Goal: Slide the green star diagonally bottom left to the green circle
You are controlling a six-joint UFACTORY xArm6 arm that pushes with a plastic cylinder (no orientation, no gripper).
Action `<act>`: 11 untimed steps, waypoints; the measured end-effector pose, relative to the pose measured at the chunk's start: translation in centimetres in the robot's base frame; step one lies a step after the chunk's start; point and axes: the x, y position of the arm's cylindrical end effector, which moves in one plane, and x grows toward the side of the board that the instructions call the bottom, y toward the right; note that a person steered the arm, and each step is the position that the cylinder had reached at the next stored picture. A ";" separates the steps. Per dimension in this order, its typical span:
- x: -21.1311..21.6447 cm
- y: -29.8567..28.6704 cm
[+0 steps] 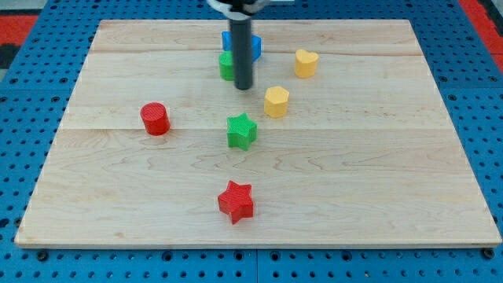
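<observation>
The green star (242, 131) lies near the middle of the wooden board (118, 196). The green circle (226, 66) sits above it toward the view's top, mostly hidden behind my rod. My tip (244, 87) rests just to the right of and below the green circle, above the green star with a gap between them. A blue block (256, 44) lies behind the rod, above the green circle; its shape is hidden.
A yellow hexagon (277, 101) lies right of my tip. A yellow heart (306, 63) sits at the upper right. A red cylinder (155, 119) lies at the left. A red star (236, 201) lies toward the view's bottom.
</observation>
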 end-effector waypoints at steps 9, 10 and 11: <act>6.8 -5.2; 7.9 -10.6; 5.8 -12.1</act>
